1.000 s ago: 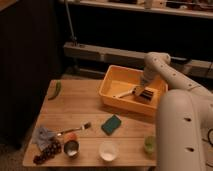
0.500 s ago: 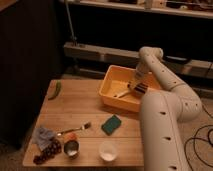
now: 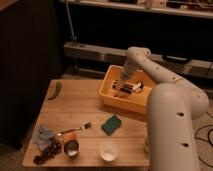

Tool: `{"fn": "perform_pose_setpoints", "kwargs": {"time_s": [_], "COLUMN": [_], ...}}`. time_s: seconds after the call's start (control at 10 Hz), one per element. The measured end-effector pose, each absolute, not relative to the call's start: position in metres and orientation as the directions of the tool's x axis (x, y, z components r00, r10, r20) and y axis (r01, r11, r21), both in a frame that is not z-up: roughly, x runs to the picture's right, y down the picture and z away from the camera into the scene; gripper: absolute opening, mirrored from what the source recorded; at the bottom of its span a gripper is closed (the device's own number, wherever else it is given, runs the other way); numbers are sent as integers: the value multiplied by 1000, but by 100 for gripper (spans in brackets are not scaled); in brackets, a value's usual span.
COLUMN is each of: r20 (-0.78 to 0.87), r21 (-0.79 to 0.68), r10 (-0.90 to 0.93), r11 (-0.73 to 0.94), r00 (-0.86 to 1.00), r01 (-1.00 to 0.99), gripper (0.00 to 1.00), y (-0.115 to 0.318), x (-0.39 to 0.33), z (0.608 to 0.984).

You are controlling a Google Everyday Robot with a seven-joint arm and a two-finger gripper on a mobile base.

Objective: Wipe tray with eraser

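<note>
The yellow-orange tray (image 3: pixel 111 100) stands at the back right of the wooden table. My gripper (image 3: pixel 121 85) reaches down into its left half, at the end of the white arm that comes in from the right. The dark striped thing above the tray floor is part of my gripper. A thin pale stick (image 3: pixel 137 86) lies in the tray just to the right of the gripper.
A green square sponge (image 3: pixel 111 124) lies in front of the tray. A fork (image 3: pixel 75 129), a white cup (image 3: pixel 107 150), a metal cup (image 3: pixel 71 147), grapes (image 3: pixel 46 153) and a grey cloth (image 3: pixel 43 134) sit near the front edge. A green vegetable (image 3: pixel 56 90) lies at the back left.
My gripper has slid leftward inside the tray, from the right half to the left half.
</note>
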State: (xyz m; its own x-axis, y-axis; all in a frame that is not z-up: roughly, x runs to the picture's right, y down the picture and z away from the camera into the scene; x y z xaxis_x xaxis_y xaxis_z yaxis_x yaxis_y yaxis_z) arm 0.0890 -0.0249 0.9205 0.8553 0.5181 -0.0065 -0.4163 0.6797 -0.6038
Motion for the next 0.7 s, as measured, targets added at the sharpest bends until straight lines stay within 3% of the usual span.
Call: {"fn": "perform_pose_setpoints", "kwargs": {"time_s": [0.5,0.7], "r20": [-6,-60], "r21": [-626,-617], "r10": [500,523], "r11": [673,650], "r00": [866,850], "r01": [-393,-444], "gripper": [9,9], "y": [10,36], "x": [108,168], "z": [900,879]}}
